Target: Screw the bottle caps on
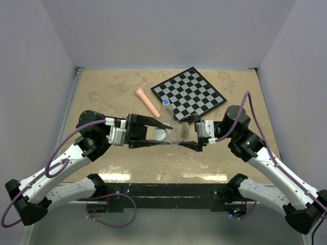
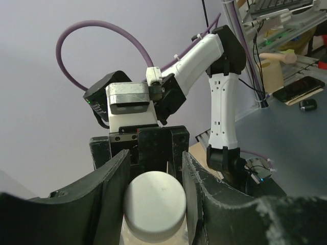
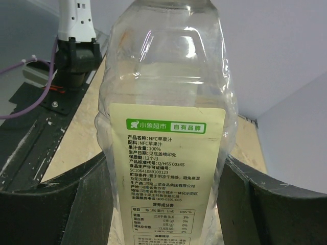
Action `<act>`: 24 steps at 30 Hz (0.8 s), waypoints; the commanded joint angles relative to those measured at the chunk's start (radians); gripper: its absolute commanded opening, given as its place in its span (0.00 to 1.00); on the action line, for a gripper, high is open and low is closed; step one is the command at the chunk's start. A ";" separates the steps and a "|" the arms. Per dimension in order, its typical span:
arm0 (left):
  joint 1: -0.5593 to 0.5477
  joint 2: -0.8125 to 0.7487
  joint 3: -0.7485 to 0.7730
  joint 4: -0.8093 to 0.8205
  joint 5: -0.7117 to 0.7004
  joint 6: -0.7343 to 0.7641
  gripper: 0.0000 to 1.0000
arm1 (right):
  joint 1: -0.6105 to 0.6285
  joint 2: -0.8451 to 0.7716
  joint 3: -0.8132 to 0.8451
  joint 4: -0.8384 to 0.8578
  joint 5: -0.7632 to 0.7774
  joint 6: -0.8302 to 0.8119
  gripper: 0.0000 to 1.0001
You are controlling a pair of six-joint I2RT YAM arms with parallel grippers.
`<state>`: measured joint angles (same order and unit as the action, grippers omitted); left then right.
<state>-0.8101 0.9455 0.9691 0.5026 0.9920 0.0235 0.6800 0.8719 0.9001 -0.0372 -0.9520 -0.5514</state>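
Observation:
The large clear bottle (image 1: 180, 131) with a yellowish label is nearly upright above the table, held between both grippers. My right gripper (image 1: 183, 133) is shut on its body; in the right wrist view the bottle (image 3: 168, 127) fills the space between the fingers of the gripper (image 3: 163, 168). The white cap (image 1: 160, 134) sits on the bottle's neck. My left gripper (image 1: 162, 134) is shut on the white cap (image 2: 155, 204), one finger on each side in the left wrist view (image 2: 155, 176). The tiny bottle (image 1: 166, 106) stands by the checkerboard with the blue cap (image 1: 166, 102) on top.
A black-and-white checkerboard (image 1: 190, 92) lies at the back right. A pink tapered stick (image 1: 147, 102) lies on the table behind the left gripper. The tan table (image 1: 102, 92) has walls on three sides.

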 commanded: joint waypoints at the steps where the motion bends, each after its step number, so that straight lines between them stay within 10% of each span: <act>1: 0.011 -0.039 0.026 -0.077 -0.057 0.091 0.26 | 0.020 0.009 0.039 -0.079 -0.157 -0.099 0.00; 5: 0.011 -0.105 -0.003 -0.145 -0.222 0.151 0.77 | 0.018 -0.005 -0.010 -0.018 -0.055 -0.052 0.00; 8: 0.011 -0.155 -0.027 -0.199 -0.387 0.186 0.94 | 0.018 -0.028 -0.093 0.116 0.053 0.056 0.00; 24: 0.012 -0.453 -0.349 -0.047 -1.410 0.234 0.99 | 0.023 -0.012 -0.671 1.215 0.600 0.538 0.00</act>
<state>-0.8043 0.5106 0.6697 0.3740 -0.1135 0.2287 0.6945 0.7975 0.3035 0.7372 -0.5053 -0.1307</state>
